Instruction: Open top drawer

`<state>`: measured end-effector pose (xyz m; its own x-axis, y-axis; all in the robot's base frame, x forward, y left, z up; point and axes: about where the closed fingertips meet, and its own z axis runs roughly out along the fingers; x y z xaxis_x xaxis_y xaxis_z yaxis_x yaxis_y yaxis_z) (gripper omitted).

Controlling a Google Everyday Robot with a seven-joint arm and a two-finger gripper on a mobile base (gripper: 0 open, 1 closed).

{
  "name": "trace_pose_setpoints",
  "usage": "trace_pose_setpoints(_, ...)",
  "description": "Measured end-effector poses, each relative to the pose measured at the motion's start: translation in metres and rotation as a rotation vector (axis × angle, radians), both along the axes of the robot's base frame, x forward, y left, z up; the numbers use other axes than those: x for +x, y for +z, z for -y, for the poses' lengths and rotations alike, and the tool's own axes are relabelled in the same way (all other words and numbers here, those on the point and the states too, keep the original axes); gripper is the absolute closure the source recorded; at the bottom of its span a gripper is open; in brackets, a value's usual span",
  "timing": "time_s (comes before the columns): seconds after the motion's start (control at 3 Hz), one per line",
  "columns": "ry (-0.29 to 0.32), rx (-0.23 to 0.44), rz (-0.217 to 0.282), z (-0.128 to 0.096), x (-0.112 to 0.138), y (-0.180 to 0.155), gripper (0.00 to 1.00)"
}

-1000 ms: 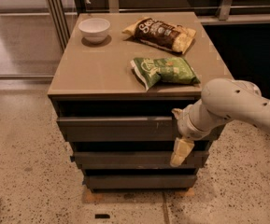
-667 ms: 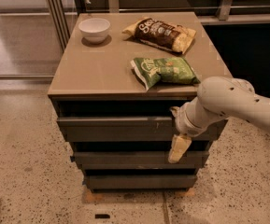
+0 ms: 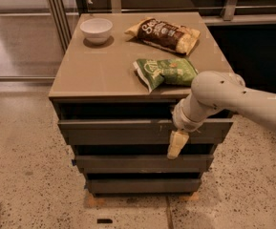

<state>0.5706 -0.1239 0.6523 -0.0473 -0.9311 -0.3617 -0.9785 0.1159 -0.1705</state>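
Observation:
The top drawer [image 3: 113,131] is the widest dark-grey front of the cabinet, just under the tan top [image 3: 94,73], with a dark gap above it. Small pale marks show right of its centre. My gripper [image 3: 175,147] hangs down from the white arm [image 3: 223,97], which reaches in from the right. The gripper sits in front of the drawer's lower edge, right of centre, over the gap to the middle drawer [image 3: 128,163]. The narrowest drawer [image 3: 137,185] is at the bottom.
On the cabinet top lie a white bowl [image 3: 96,30] at the back left, a brown snack bag [image 3: 164,32] at the back right and a green chip bag [image 3: 166,72] near the front right edge. Speckled floor surrounds the cabinet; glass panels stand behind left.
My gripper and arm have shifted a little to the left and slightly up along the top drawer's front. The drawers and the things on top have not visibly moved.

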Motion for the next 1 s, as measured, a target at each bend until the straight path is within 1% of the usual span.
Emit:
trace_pose_setpoints(0.33, 0.017, -0.002, -0.042, -0.0056, 0.0069, -0.0088, 0.00)
trace_pose_setpoints(0.67, 0.019, -0.003, -0.045, -0.0059, 0.0070, -0.0090, 0.00)
trace_pose_setpoints(1.0, 0.021, -0.016, -0.091, -0.0091, 0.0064, -0.0126, 0.00)
